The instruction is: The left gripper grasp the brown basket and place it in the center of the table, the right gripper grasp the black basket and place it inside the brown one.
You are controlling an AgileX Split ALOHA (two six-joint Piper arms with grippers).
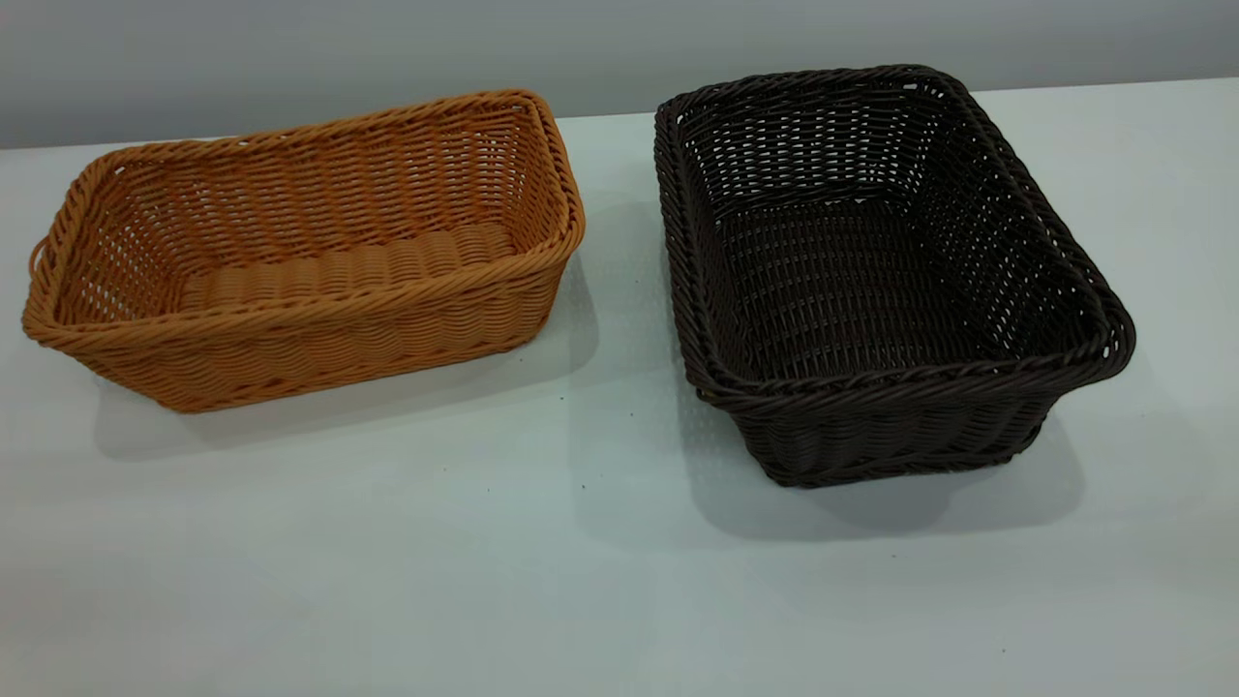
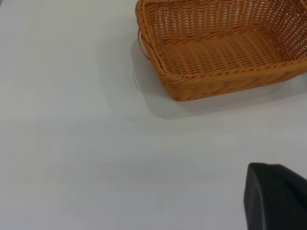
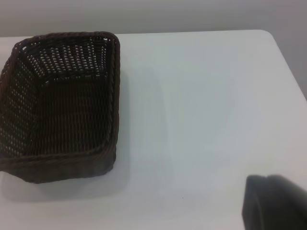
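Baskets apart, grippers clear of them

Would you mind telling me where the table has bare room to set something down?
The table is bare along the whole near edge, in front of the brown basket and the black basket. Only a narrow strip separates the two baskets. The right wrist view shows open tabletop beside the black basket.
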